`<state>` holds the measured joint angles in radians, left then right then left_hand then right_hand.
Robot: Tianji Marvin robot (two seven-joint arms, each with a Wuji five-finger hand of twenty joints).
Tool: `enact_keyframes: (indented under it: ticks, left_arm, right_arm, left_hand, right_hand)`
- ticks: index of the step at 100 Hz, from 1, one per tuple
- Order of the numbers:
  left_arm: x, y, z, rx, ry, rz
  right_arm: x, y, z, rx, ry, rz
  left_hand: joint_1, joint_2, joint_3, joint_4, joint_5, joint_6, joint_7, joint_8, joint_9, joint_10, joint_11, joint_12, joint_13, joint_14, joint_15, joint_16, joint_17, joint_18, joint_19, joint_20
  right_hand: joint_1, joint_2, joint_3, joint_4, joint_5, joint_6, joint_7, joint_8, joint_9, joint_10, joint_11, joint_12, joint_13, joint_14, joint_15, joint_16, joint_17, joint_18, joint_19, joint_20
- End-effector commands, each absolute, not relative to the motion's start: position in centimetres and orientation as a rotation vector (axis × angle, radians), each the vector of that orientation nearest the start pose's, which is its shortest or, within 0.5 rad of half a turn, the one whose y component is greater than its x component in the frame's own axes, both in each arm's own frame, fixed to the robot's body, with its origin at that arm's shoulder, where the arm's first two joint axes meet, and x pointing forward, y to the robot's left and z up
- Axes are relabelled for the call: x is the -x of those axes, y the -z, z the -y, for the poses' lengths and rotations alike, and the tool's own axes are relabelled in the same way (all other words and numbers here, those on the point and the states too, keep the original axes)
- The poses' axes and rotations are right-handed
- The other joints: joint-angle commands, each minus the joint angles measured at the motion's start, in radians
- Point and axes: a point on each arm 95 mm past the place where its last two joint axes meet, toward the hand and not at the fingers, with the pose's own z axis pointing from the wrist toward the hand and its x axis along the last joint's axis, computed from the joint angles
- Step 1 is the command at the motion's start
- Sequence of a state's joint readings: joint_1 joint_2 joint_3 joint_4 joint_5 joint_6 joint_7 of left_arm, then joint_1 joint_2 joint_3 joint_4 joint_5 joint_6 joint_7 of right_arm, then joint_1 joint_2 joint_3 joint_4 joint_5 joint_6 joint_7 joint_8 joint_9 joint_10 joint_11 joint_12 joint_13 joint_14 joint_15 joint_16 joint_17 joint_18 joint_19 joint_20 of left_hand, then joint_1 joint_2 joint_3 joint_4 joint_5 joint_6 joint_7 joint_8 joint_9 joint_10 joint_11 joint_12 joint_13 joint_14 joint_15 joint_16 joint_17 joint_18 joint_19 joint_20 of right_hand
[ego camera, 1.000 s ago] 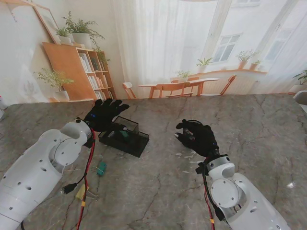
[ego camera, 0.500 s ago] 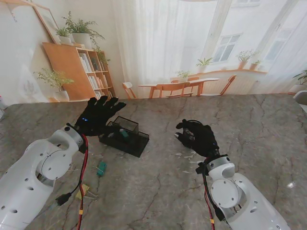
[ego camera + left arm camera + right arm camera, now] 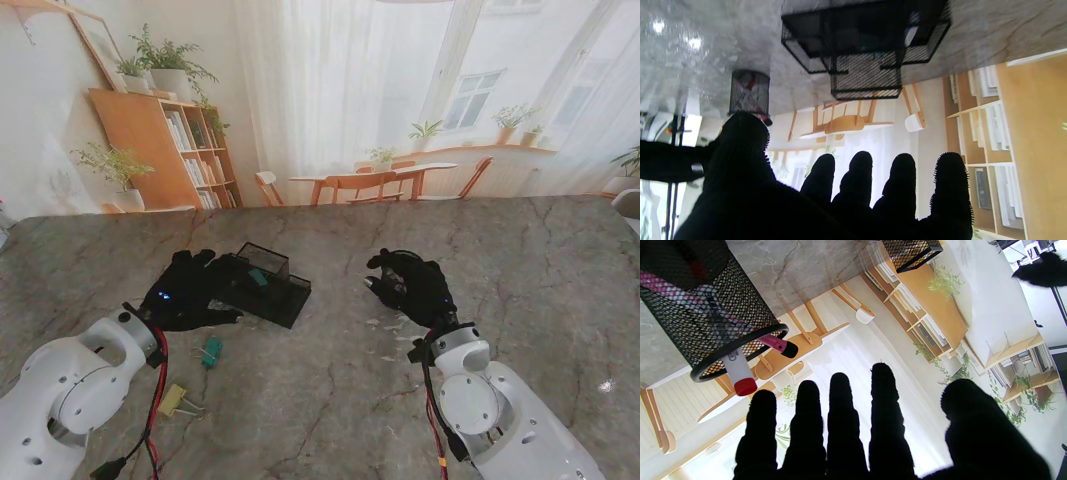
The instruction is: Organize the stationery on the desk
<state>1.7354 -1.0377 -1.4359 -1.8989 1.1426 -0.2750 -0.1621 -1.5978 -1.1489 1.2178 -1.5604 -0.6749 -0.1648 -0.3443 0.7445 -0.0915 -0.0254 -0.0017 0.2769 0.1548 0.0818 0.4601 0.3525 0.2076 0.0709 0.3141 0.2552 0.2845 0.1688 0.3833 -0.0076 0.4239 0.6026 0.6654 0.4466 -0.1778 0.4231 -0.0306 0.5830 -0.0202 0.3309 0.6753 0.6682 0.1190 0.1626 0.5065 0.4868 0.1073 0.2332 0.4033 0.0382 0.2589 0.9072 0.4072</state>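
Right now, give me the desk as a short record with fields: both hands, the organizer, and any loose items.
left hand: open, fingers spread, holding nothing, beside the organizer
right hand: fingers partly curled, holding nothing
black mesh organizer: on the marble table, something teal inside
mesh pen cup: holds a pink pen and a white marker
teal binder clip: loose, nearer to me than the organizer
yellow binder clip: loose, nearest to me

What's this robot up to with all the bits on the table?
It is tidying desk stationery on a grey marble table. Its black-gloved left hand hovers beside a black wire-mesh desk organiser, fingers spread and holding nothing. The black-gloved right hand hovers off to the right, also empty. A small green binder clip and a yellow one lie loose on the table nearer to me. A round black mesh pen cup with markers in it shows in the right wrist view.
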Motion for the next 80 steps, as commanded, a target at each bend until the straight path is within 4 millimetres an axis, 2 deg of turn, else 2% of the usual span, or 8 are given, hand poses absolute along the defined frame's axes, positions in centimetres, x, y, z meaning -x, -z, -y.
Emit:
enact_keyframes:
  ticks: [1, 19, 39, 54, 65, 80]
  left_arm:
    - [-34.4, 27.3, -1.7, 0.92, 1.43, -1.771]
    - [-31.4, 28.6, -2.9, 0.931, 1.321, -1.808]
    - [-29.1, 29.5, -4.8, 0.905, 1.243, -1.879]
    - [-27.8, 30.3, -6.3, 0.933, 1.216, -1.939]
    - [-26.9, 30.9, -7.6, 0.953, 1.187, -1.993]
    - [-25.8, 31.8, -9.2, 1.019, 1.174, -2.023]
  right_arm:
    - [-39.0, 32.0, -0.8, -1.347, -1.939, -1.058]
    - [-39.1, 32.1, -0.9, -1.35, -1.944, -1.062]
    - [-39.2, 32.2, -1.2, -1.352, -1.95, -1.079]
    - [-39.2, 32.3, -1.5, -1.355, -1.952, -1.096]
    - [-39.3, 32.3, -1.8, -1.356, -1.953, -1.109]
    - [-39.3, 32.4, -2.1, -1.358, -1.953, -1.13]
  left_hand:
    - [0.019, 0.061, -0.013, -0.042, 0.026, 0.002, 0.005, 0.013, 0.015, 0.006, 0.0, 0.011, 0.019, 0.003, 0.006, 0.009, 0.003, 0.001, 0.028, 0.033]
    - [0.018, 0.049, -0.013, -0.042, 0.038, 0.0, 0.01, 0.019, 0.036, 0.003, 0.003, 0.017, 0.057, 0.002, 0.018, 0.024, 0.029, 0.009, 0.07, 0.044]
    - [0.025, 0.042, -0.01, -0.04, 0.064, 0.011, 0.032, 0.048, 0.079, -0.018, 0.019, 0.041, 0.12, -0.031, 0.042, 0.055, 0.089, -0.015, 0.152, 0.062]
    - [0.028, 0.033, -0.009, -0.038, 0.068, 0.018, 0.033, 0.056, 0.077, -0.041, 0.016, 0.046, 0.136, -0.065, 0.04, 0.06, 0.104, -0.035, 0.163, 0.058]
    - [0.035, 0.028, -0.009, -0.037, 0.047, 0.032, 0.012, 0.049, 0.045, -0.059, -0.003, 0.031, 0.123, -0.107, -0.008, 0.03, 0.087, -0.049, 0.105, 0.02]
    - [0.024, 0.011, -0.008, -0.036, 0.024, 0.038, -0.005, 0.029, 0.011, -0.071, -0.014, 0.006, 0.102, -0.131, -0.042, -0.01, 0.069, -0.055, 0.032, -0.013]
  right_hand:
    - [0.002, 0.027, -0.012, 0.005, 0.019, 0.001, 0.002, 0.02, 0.004, 0.004, 0.011, 0.014, -0.012, -0.011, -0.002, 0.012, -0.007, -0.008, 0.01, 0.014]
    - [0.001, 0.027, -0.013, 0.005, 0.02, 0.001, 0.002, 0.02, 0.005, 0.004, 0.012, 0.014, -0.011, -0.012, -0.002, 0.012, -0.007, -0.009, 0.01, 0.014]
    - [0.002, 0.029, -0.013, 0.006, 0.02, 0.001, 0.003, 0.02, 0.005, 0.003, 0.012, 0.014, -0.012, -0.012, -0.002, 0.012, -0.006, -0.009, 0.01, 0.014]
    - [0.002, 0.029, -0.013, 0.006, 0.019, 0.0, 0.003, 0.02, 0.005, 0.005, 0.012, 0.014, -0.012, -0.012, -0.002, 0.012, -0.007, -0.009, 0.01, 0.015]
    - [0.001, 0.03, -0.013, 0.006, 0.018, 0.001, 0.002, 0.02, 0.005, 0.004, 0.012, 0.014, -0.012, -0.012, -0.002, 0.012, -0.006, -0.008, 0.01, 0.015]
    - [0.001, 0.032, -0.014, 0.006, 0.018, 0.001, 0.003, 0.021, 0.004, 0.004, 0.012, 0.015, -0.014, -0.011, -0.002, 0.012, -0.007, -0.01, 0.011, 0.015]
